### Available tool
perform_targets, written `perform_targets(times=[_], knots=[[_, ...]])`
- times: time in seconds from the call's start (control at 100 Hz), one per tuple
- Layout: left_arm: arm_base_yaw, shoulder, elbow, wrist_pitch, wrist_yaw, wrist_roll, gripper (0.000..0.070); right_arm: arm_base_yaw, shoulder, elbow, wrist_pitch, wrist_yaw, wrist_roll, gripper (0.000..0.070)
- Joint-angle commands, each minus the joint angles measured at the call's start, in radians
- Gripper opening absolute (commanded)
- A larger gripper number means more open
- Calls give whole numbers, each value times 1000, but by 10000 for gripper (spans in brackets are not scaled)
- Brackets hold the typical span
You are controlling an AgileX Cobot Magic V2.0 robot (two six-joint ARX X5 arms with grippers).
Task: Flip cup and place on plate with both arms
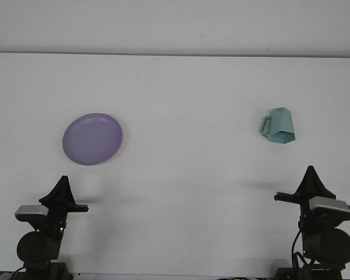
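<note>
Nearest us, our left pincer (63,182) and right pincer (310,174) sit low at the front edge of the white surface (181,93), each tapering to a point, so both look pressed together and hold nothing. Farther out, the round lilac plate (93,138) lies bare at left. The faceted pale-teal cup (279,126) lies tipped at right, well apart from it. All 2 steps, flipping and placing, remain undone.

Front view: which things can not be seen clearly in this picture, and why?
- Left gripper: fingers overlap into one dark point, so open or shut is unreadable.
- Right gripper: the same, only a dark pointed shape.
- Teal cup: too small to tell where its opening faces.
- Both arm bases: cut off by the bottom edge.
- Purple plate: depth of its rim is not readable from this angle.
</note>
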Motion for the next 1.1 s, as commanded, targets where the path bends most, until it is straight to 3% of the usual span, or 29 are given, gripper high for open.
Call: perform_targets(times=[0.0,0.16,0.22,0.28,0.35,0.41,0.65,0.92,1.09], knots=[[2,0,-18,8,-4,-5,12,0,119,65,-4,10,-125,0],[2,0,-18,8,-4,-3,12,-13,369,149,62,49,-241,3],[2,0,-18,8,-4,-1,12,-24,440,149,103,47,-264,38],[2,0,-18,8,-4,-1,12,-36,523,149,143,45,-282,161],[2,0,-18,8,-4,-1,12,-53,609,149,183,45,-283,403],[2,0,-18,8,-4,-1,12,-70,680,149,211,45,-288,496],[2,0,-18,8,-4,-1,12,-158,956,149,397,-58,-385,496],[2,0,-18,8,-4,6,13,-230,1215,150,710,-112,-524,495],[2,0,-18,8,-4,7,13,-263,1353,171,834,-168,-537,493]])
